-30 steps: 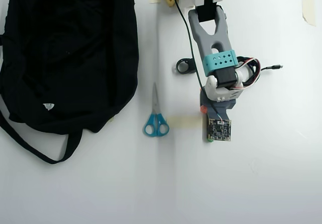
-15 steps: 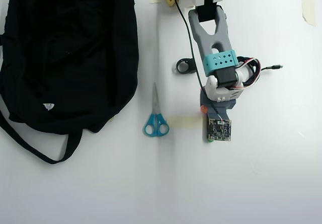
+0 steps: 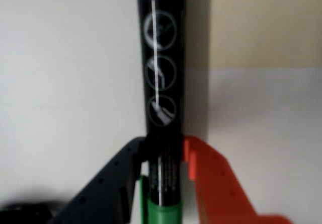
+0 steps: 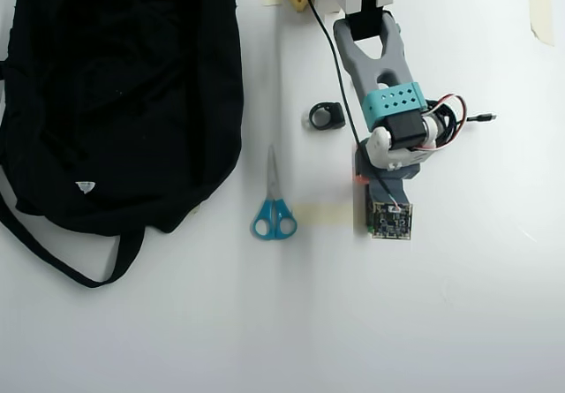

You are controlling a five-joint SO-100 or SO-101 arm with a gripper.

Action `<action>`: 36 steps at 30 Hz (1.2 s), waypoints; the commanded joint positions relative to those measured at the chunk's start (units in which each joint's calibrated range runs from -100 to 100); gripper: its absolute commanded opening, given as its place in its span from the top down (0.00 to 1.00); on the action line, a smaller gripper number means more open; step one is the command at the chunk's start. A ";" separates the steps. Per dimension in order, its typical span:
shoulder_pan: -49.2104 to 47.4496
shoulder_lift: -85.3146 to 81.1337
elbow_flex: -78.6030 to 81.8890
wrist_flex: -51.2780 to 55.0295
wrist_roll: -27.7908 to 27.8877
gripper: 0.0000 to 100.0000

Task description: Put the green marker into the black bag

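Pincer (image 3: 163, 171) pinches the green marker (image 3: 162, 83); black bag (image 4: 115, 93) lies well apart, left in overhead view.

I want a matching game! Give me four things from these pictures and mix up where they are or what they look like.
Things:
1. green marker
2. black bag
3. scissors
4. pincer

Descriptions:
A. blue handles, lying on the table between the bag and the arm
B. one dark finger and one orange finger
C. biggest thing, at the left of the overhead view
D. black barrel with white round symbols, held between two fingers

Pairs: 1-D, 2-C, 3-A, 4-B
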 commanded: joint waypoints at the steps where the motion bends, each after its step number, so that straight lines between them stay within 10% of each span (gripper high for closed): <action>1: -0.39 -1.81 -6.29 2.99 0.33 0.98; 36: -1.14 -6.54 -9.88 8.41 -0.41 0.98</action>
